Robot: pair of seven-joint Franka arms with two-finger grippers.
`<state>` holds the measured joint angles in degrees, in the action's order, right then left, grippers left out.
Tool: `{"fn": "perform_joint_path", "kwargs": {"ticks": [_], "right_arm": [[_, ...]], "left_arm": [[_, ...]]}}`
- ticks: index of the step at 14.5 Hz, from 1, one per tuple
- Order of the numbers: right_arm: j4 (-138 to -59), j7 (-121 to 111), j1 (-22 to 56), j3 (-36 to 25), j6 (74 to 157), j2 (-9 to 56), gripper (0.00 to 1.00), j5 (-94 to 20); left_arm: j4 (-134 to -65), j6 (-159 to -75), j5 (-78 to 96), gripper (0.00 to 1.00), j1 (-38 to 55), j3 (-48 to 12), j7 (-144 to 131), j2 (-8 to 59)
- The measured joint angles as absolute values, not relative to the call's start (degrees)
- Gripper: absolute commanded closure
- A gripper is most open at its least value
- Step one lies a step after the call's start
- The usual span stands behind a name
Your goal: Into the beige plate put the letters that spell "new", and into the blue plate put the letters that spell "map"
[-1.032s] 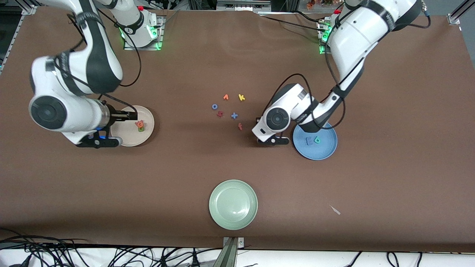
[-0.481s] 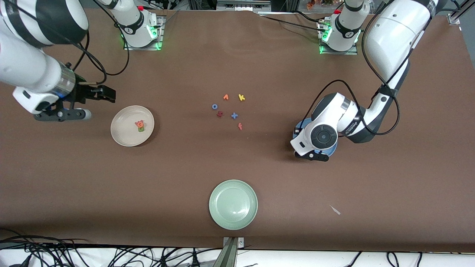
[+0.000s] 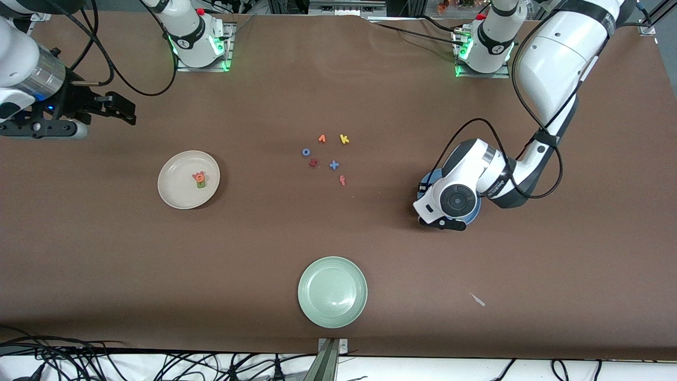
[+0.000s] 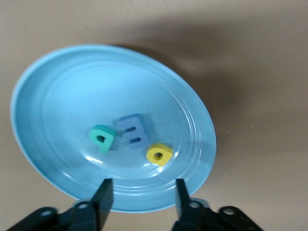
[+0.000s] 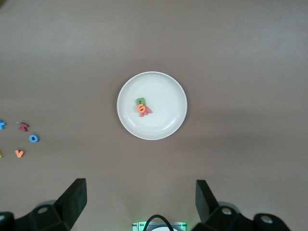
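The left gripper [image 4: 140,199] hangs directly over the blue plate [image 4: 43,91], jaws parted and empty; the m [image 4: 132,131], a [image 4: 103,138] and p [image 4: 159,154] lie just under it. The right gripper [image 3: 119,108], jaws wide, is still moving up and away toward its table end, the n, e and w [image 5: 142,108] on the beige plate [image 5: 168,96].

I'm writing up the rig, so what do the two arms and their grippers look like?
Both arms are glossy white with black joint bands and loose black cables looped alongside. The left arm ends in a round white wrist with a dark disc. The left gripper and right gripper are black, with flat two-finger pads. Green lights glow at both bases.
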<state>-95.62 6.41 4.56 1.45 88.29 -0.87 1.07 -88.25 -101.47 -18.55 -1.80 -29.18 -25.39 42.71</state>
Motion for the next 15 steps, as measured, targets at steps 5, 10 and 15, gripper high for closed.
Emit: {"fn": "perform_joint_path", "kwargs": {"ticks": [5,10,15], "right_arm": [[-95.8,6.1,1.4,2.2,88.4,-1.1,0.00,1.3],[-95.8,6.1,0.9,2.4,90.0,-1.2,0.00,1.3],[-95.8,6.1,0.8,2.4,91.1,-1.2,0.00,1.3]], "left_arm": [[-85.2,-101.3,-18.6,0.00,-2.8,-29.5,-25.4,32.8],[-80.6,-98.7,-13.1,0.00,-7.8,-29.4,-25.4,20.2],[-80.3,-93.9,-3.6,0.00,-5.5,-20.7,-24.1,11.3]]}}
